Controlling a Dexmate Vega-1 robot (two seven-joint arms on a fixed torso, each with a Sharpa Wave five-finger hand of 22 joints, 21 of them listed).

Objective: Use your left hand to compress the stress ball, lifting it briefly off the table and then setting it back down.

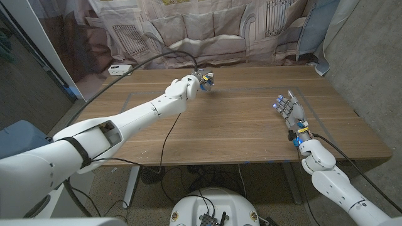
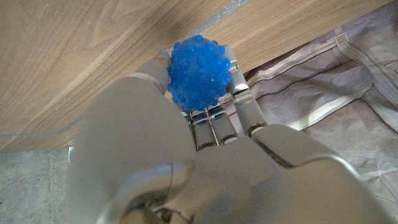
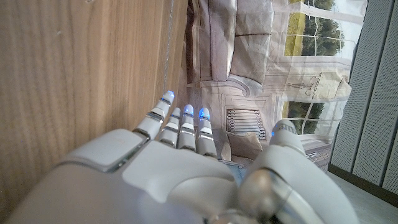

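Observation:
A knobbly blue stress ball sits in the fingers of my left hand, which grips it at the far middle of the wooden table. In the head view the left hand is curled around the ball, of which only a small blue part shows. Whether the ball touches the tabletop I cannot tell. My right hand stands at the right side of the table, fingers straight and apart, holding nothing. The right wrist view shows that hand with fingers reaching out beside the tabletop.
A small white box with a black cable lies at the table's far left corner. A cloth backdrop printed with a sofa hangs behind the table. A faint taped rectangle marks the tabletop.

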